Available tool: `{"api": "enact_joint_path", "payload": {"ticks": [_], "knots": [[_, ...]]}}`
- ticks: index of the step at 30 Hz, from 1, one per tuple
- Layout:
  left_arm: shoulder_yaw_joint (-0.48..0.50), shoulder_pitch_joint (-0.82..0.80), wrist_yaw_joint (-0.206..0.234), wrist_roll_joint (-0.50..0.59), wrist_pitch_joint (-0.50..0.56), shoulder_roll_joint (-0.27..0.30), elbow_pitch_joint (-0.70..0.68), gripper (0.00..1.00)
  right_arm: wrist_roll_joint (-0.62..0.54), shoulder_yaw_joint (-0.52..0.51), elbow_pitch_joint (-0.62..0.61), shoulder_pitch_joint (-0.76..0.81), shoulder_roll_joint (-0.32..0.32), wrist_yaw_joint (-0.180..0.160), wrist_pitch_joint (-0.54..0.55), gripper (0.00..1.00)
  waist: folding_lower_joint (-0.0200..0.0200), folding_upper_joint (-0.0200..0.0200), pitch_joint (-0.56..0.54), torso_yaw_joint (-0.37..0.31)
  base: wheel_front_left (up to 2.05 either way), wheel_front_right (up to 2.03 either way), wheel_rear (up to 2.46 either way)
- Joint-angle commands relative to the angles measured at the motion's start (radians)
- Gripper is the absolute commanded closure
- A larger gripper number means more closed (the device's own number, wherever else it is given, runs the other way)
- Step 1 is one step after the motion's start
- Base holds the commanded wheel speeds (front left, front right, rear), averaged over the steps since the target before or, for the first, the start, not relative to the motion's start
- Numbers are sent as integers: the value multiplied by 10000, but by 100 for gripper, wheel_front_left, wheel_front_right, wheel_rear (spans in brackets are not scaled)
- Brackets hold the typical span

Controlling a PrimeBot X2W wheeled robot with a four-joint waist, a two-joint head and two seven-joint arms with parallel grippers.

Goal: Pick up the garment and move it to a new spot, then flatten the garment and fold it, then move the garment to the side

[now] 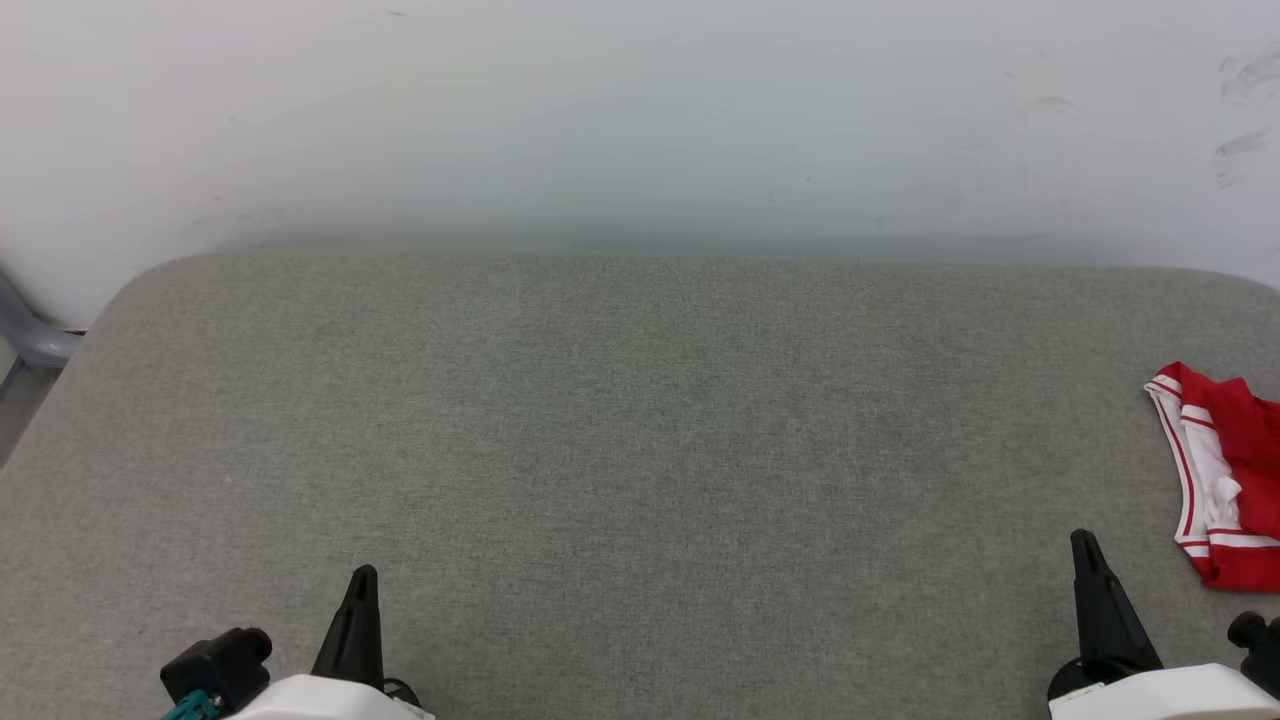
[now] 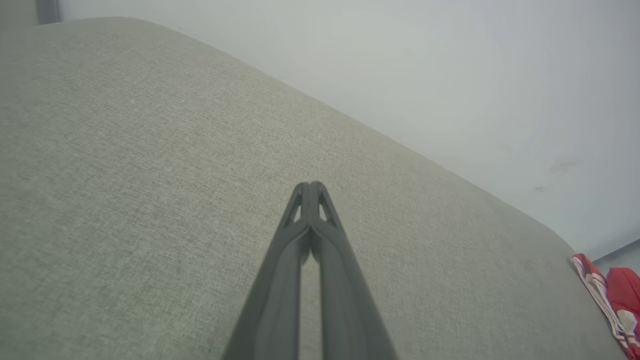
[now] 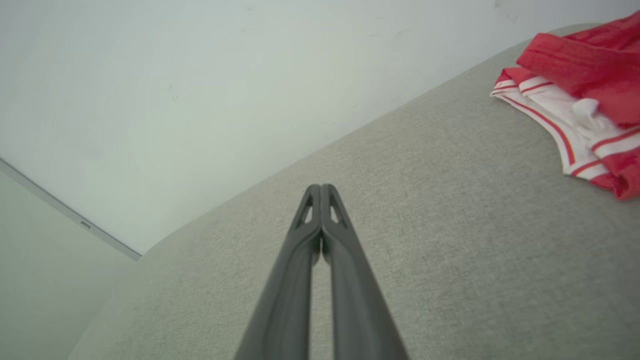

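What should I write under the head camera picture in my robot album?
Left gripper and right gripper shut over a grey fabric surface; red-and-white garment bunched at the right edge.

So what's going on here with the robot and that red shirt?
Nothing is being handled yet. The red and white shirt lies bunched at the right edge of the grey padded table. The robot's left hand and right hand are both shut and empty, the right one nearer the shirt, not touching.

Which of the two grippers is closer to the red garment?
The right gripper: it stands at the lower right of the head view, close beside the garment. The left gripper is far off, across the grey surface.
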Motion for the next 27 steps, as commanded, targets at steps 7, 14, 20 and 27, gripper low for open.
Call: {"api": "enact_joint_path", "payload": {"ticks": [7, 14, 20, 27], "knots": [[175, -470, -192, -1300, 276, 0, 4, 100, 1225, -21, 22, -452, -68, -3, 289, 100, 0, 0, 11, -19, 0, 0, 0], [298, -639, -318, -2345, 504, -26, 112, 100, 2193, -35, 143, -634, -73, -3, 527, 100, 0, 0, 22, -38, 0, 0, 0], [391, -762, -419, -3176, 694, -50, 205, 100, 2972, -47, 239, -772, -74, -3, 722, 100, 0, 0, 32, -55, 0, 0, 0], [500, -904, -540, -4087, 913, -78, 305, 100, 3825, -62, 353, -915, -74, -4, 936, 100, -1, 0, 43, -74, 0, 0, 0]]}}
